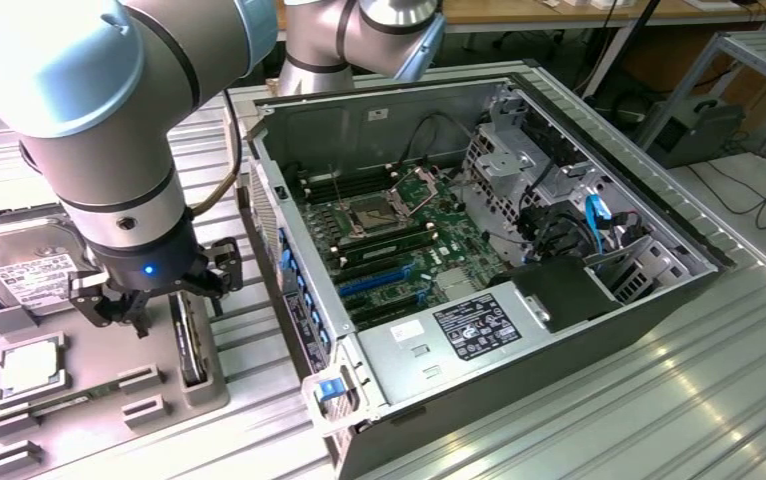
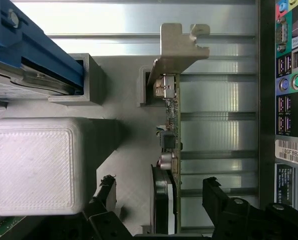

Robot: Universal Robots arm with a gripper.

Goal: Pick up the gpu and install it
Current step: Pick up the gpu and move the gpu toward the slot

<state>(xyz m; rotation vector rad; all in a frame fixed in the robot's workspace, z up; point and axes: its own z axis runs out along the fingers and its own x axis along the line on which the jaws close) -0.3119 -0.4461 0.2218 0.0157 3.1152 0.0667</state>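
Wide open, the hand (image 1: pixel 159 305) hangs low over the grey parts tray (image 1: pixel 90 345) at the exterior view's left, gripping nothing. From the wrist view you can see its two black fingers (image 2: pixel 107 200) standing one on each side of the gpu (image 2: pixel 171 125). There's a clear gap between each finger and the card, so neither one touches it.

The gpu stands on edge in its slot in the tray, a thin dark slab with a green board edge and small components along it. Its silvery metal bracket (image 2: pixel 181 47) sticks out at the end away from the fingers. In the exterior view the card sits along the side of the tray nearest the computer case (image 1: pixel 356 130), right under the hand, not yet lifted.

Elsewhere on the tray, a silver hard drive (image 1: pixel 23 268) with a white label lies farther from the camera. A small square silver chip (image 1: pixel 30 365) rests in its own pocket closer in. Both are apart from the gpu. A pale ribbed block (image 2: pixel 36 165) shows close to the camera in the wrist view.

The case lies on its side on the ribbed metal counter (image 1: pixel 650 400) with its panel off. Its motherboard (image 1: pixel 397 235) is open to view, blue slots and all.
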